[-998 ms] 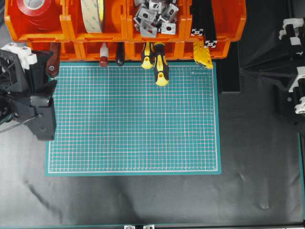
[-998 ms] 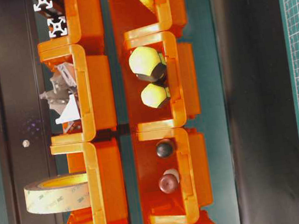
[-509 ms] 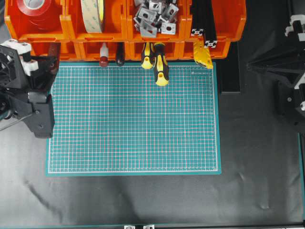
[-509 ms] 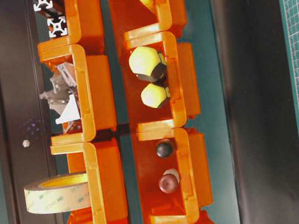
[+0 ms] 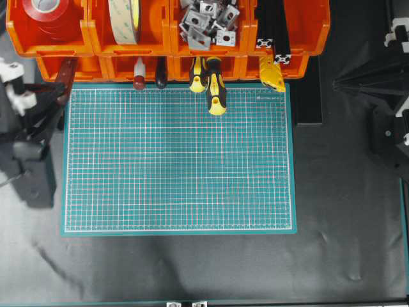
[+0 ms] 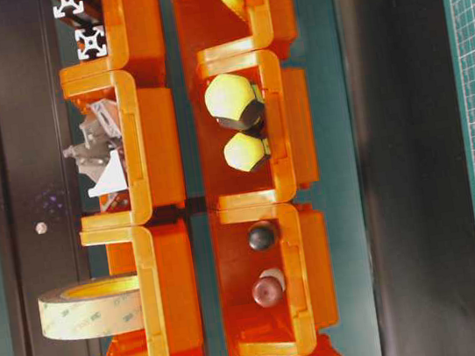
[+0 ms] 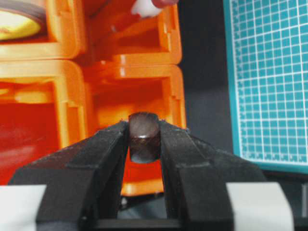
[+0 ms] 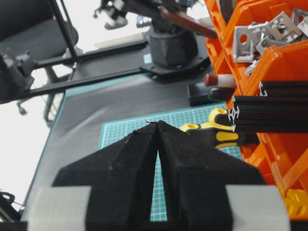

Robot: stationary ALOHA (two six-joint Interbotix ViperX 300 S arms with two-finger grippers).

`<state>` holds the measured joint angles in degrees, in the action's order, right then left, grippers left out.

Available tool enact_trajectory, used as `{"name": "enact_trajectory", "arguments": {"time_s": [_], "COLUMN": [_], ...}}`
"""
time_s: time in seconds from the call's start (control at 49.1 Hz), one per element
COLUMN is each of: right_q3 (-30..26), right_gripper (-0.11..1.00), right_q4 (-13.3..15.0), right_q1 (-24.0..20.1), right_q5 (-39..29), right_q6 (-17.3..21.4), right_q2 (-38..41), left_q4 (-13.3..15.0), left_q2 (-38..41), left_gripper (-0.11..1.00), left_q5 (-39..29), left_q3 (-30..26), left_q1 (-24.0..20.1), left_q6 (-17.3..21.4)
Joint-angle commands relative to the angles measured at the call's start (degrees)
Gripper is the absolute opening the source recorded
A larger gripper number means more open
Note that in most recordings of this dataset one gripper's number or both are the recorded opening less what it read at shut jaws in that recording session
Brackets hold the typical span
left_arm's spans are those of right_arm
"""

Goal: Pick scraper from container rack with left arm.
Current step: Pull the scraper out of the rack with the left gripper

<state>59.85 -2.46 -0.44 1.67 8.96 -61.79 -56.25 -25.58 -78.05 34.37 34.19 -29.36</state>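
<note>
Two black fingers [image 7: 108, 149] of the left claw [image 7: 144, 144] pinch the dark reddish-brown handle end of the scraper [image 7: 143, 136], one on each side, right in front of the lower-left bin of the orange container rack [image 7: 144, 86]. From overhead, that claw [image 5: 54, 96] sits at the left edge of the green cutting mat [image 5: 179, 160], and the scraper [image 5: 66, 75] slants up from it to the rack's [image 5: 160, 38] lower tier, its blade hidden under the bins. Along that tier sit a dark-red knobbed tool [image 5: 138, 82], a black-handled tool [image 5: 160, 80], two yellow-and-black screwdrivers [image 5: 215, 89] jutting over the mat, and a yellow tool [image 5: 271, 75]. Up top: red tape [image 5: 45, 13], a pale tape roll [image 5: 124, 19], metal brackets [image 5: 206, 22] and black bars [image 5: 271, 25]. The right claw [image 8: 158, 126] hangs beyond the mat's right side with its fingers pressed tip to tip, gripping nothing; its arm [image 5: 383, 96] stands at the right edge over the dark desk [image 5: 192, 268].
</note>
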Motion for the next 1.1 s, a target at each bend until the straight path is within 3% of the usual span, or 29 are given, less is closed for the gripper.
{"name": "enact_trajectory", "arguments": {"time_s": [0.0,0.285,0.448,0.57,0.794,1.079], "right_q3": [-0.88,-0.70,-0.70,-0.53,-0.62,-0.97], "right_gripper": [-0.01,-0.01,-0.01,-0.01,-0.01,-0.01], "right_q4": [0.00,-0.09,-0.09,-0.09,-0.09,-0.18], "right_q1": [0.18,0.53,0.53,0.53,0.70,2.11], "right_q5": [0.00,-0.35,-1.32,-1.32,-1.05,-1.05], "right_q6": [0.00,0.09,0.44,0.97,1.49,2.02], "right_q2": [-0.09,-1.93,-2.11,-2.11,-2.29,-3.69], "left_q4": [-0.26,-0.26,-0.26,-0.18,-0.26,-0.26], "left_q2": [0.09,2.99,7.12,10.90,15.73,20.48], "left_gripper": [0.21,0.21,0.21,0.21,0.21,0.21], "left_q5": [-3.69,-12.66,-12.66,-10.20,4.57,25.75], "left_q3": [-5.80,-20.74,-27.86,-30.06,-26.89,-19.69], "left_q1": [2.55,12.39,17.75,18.19,13.89,1.67], "left_q6": [0.62,6.59,6.06,5.45,4.75,6.06]}}
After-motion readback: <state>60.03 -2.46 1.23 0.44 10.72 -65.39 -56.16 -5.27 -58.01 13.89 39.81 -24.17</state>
